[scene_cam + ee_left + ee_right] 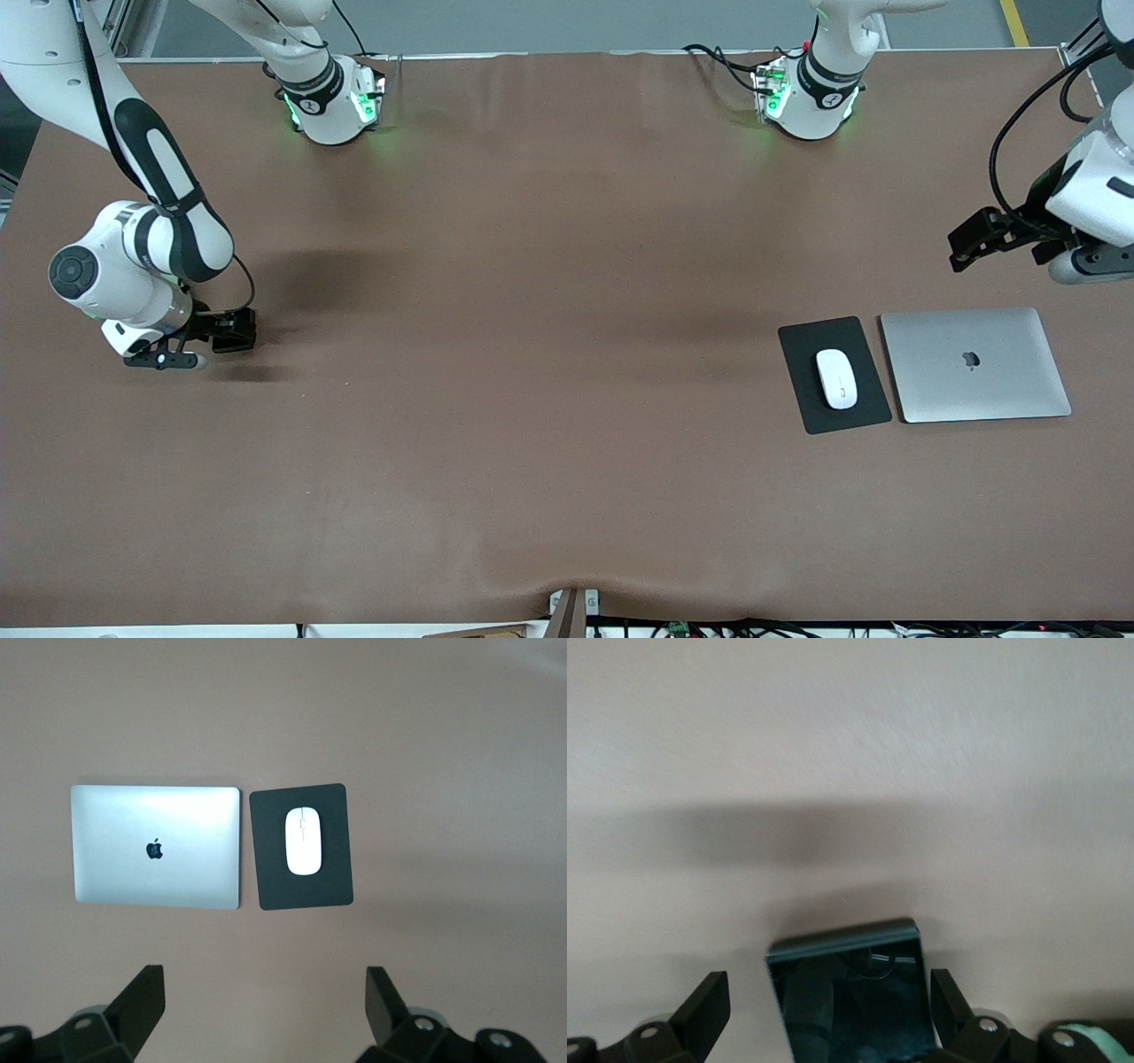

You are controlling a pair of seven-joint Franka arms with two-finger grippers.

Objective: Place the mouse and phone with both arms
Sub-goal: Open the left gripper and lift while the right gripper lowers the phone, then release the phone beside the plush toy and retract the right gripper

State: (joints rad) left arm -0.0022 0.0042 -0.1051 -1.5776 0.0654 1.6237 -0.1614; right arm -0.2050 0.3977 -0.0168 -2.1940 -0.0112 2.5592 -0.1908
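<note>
The white mouse (836, 378) lies on a black mat (864, 337) toward the left arm's end of the table; the left wrist view shows the mouse (304, 841) and mat (301, 888) too. My left gripper (961, 251) hangs open and empty in the air, over bare table next to the laptop, its fingers wide apart around the gripper's midpoint (266, 979). The black phone (236, 330) lies at the right arm's end of the table. My right gripper (829, 979) is low around the phone (850, 1001) and open. One finger is close to its edge; the other stands apart.
A closed silver laptop (974, 365) lies beside the mat, toward the left arm's end. The brown table cloth (532, 354) covers the whole table. The two arm bases (332, 102), (811, 97) stand along the edge farthest from the front camera.
</note>
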